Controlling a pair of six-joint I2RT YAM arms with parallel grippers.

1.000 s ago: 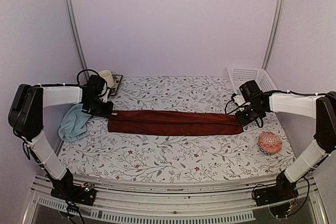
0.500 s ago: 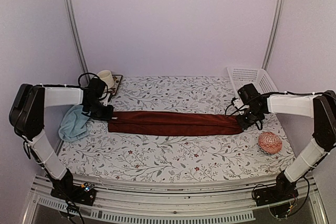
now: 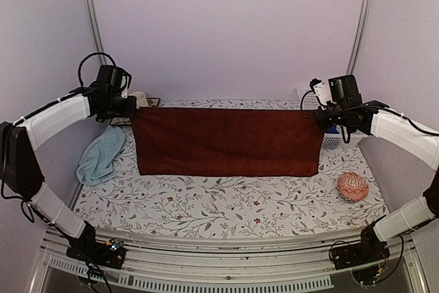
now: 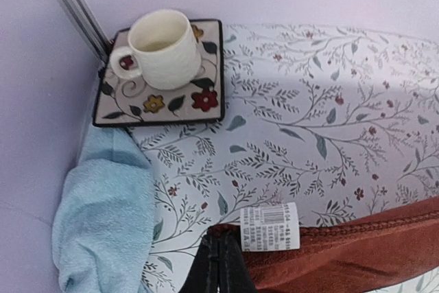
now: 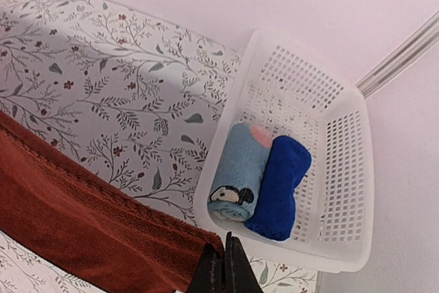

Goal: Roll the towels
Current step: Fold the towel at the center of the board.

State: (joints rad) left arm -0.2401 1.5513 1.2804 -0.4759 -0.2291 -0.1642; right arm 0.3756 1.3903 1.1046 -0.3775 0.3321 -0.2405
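Pale lilac walls (image 3: 226, 25), metal corner rails (image 3: 91, 18), tabletop (image 3: 226, 204) in white leaf-and-flower print, metal frame (image 3: 226, 255) along near edge, soft even light

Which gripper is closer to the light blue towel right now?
Left. The left gripper pinches the maroon towel beside the light blue towel; the right gripper pinches its other corner, over by the basket.

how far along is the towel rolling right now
Done: two towels, one light blue and one dark blue, are rolled and in the white basket. In hand: the maroon towel is spread wide and lifted by its top corners, with the left gripper and right gripper each shut on one. Left: rolling it, then the pale blue towel, which lies crumpled at the left edge.
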